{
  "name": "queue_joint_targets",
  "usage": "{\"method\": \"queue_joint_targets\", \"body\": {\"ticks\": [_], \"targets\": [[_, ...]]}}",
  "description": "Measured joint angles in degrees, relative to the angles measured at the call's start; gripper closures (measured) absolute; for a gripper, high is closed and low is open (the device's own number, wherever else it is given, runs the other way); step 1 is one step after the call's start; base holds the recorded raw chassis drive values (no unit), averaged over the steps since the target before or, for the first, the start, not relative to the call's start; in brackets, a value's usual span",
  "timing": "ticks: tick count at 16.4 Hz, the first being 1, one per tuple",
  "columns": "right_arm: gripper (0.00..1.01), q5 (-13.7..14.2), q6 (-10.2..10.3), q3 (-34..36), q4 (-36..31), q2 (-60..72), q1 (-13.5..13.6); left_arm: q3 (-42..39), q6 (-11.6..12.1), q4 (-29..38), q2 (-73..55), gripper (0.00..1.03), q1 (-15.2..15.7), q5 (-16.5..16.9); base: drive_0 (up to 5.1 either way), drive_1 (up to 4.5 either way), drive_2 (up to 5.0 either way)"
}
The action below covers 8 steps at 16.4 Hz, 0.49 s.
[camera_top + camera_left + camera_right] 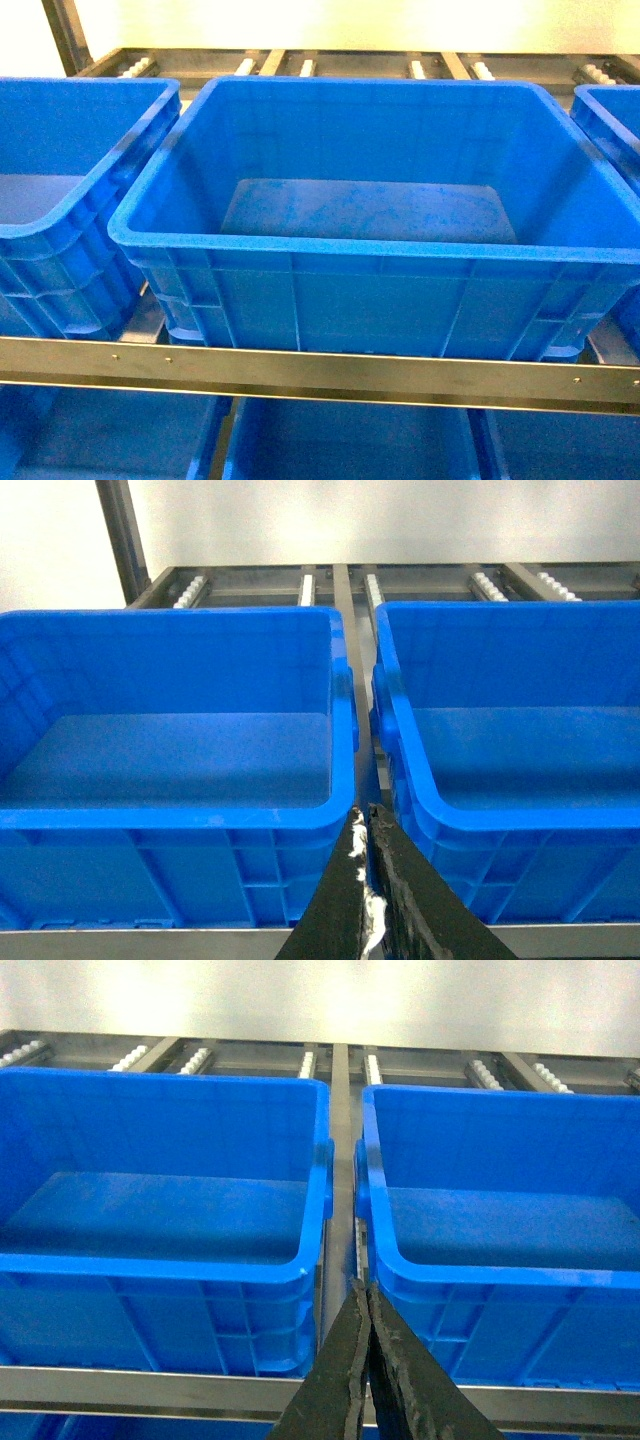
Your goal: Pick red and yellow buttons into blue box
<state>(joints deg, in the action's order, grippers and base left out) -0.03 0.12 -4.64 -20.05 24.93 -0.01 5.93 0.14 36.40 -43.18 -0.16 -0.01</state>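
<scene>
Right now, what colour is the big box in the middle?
Blue all over. The middle box shows best in the head view.

I saw bright overhead light wash out the back wall (350, 25); the blue box (380, 270) appeared grainy, its floor shadowed.

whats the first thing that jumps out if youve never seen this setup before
A big blue box fills the middle of the head view, sitting on a metal rack, and nothing lies in the part of its floor that shows. More blue boxes flank it left and right, with others on the shelf below. In each wrist view a dark gripper, left and right, sits shut and holding nothing, low in the frame before the gap between two boxes.
</scene>
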Motion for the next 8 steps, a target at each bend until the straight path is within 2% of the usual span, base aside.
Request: {"method": "queue_joint_targets", "body": {"ticks": [6,7,8], "targets": [[0.99,0.0,0.0,2.4,4.6,-7.1,0.0,-3.3,0.0,-7.3,11.2,1.01,0.0,0.0,0.0,0.0,0.0],[0.99,0.0,0.0,2.9,4.8,-8.1,0.0,-5.0,0.0,-4.0,11.2,1.01,0.0,0.0,0.0,0.0,0.0],[0.99,0.0,0.0,4.0,3.3,-8.6,0.0,-5.1,0.0,-6.3,12.1,1.01,0.0,0.0,0.0,0.0,0.0]]}}
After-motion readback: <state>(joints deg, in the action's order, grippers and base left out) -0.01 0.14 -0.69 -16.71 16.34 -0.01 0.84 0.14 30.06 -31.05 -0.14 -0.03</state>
